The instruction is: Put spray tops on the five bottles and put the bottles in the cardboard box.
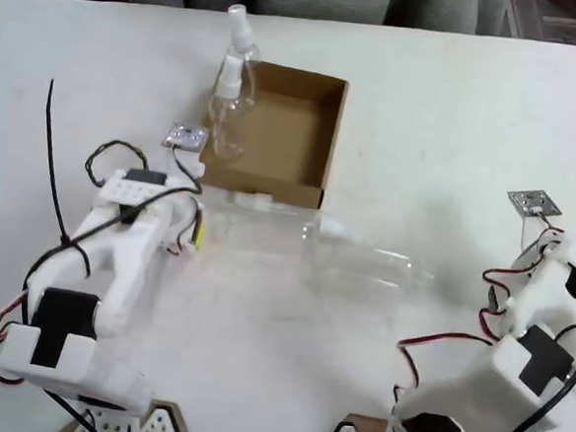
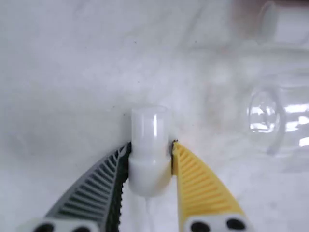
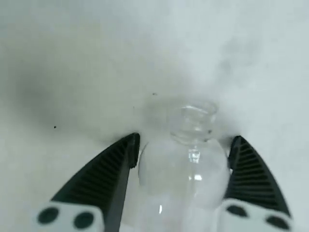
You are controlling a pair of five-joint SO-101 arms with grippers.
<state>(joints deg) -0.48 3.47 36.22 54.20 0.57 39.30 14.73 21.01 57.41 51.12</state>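
While the left gripper is closed narrow on a white spray top, its grey and yellow fingers press the top's collar from either side. The clear cap pokes out past the fingertips, close over the white table. In the left wrist view a clear bottle lies on its side on the table, near the held top but apart from it.

The right gripper has its black fingers against the shoulders of an open-necked bottle. It holds this bottle with the bare threaded neck sticking out beyond the fingertips, above the table.

From the high view, the cardboard box sits at the far middle of the table. Two capped bottles stand upright inside it against its left wall. In front of the box, between the two arms, clear empty bottles lie on their sides. The nearest of them is just beside the box's front wall. The left arm's yellow finger shows just left of these lying bottles, near the box's front left corner.
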